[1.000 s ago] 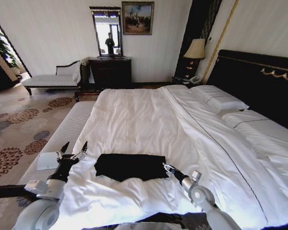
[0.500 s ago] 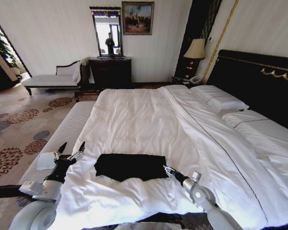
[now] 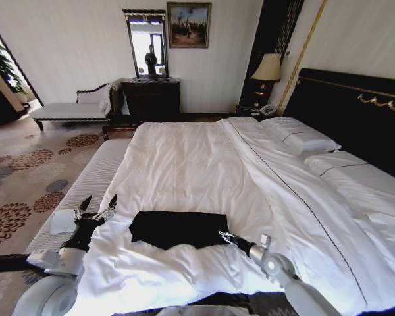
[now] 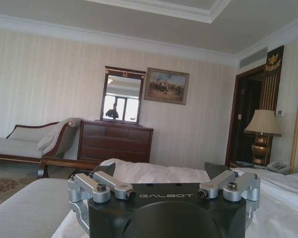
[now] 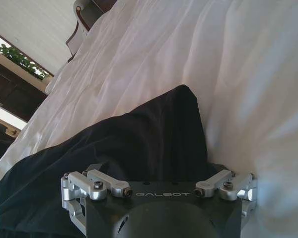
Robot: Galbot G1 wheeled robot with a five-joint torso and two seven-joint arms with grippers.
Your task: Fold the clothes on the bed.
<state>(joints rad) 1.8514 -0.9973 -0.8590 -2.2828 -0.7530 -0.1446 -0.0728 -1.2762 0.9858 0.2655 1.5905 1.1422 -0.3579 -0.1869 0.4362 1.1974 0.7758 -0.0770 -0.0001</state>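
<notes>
Clothes: the black top (image 3: 179,228) lies on the white duvet (image 3: 184,164) near the foot of the bed (image 3: 355,105); it looks like a flat, wide dark shape, much smaller than the bed; no lettering shows from here.
Right gripper: the right gripper (image 3: 225,236) is low at the right edge of the top, touching it or just beside it; in the right wrist view the black cloth (image 5: 139,148) lies right in front of it; its fingers are spread apart.
Left gripper: the left gripper (image 3: 97,205) is up off the duvet, to the left of the top and not touching it; its two fingers are spread apart and hold nothing.
How far along: the top seems partly folded already, because it looks neat and narrow; I think at least one more fold is left; this is only a guess.
</notes>
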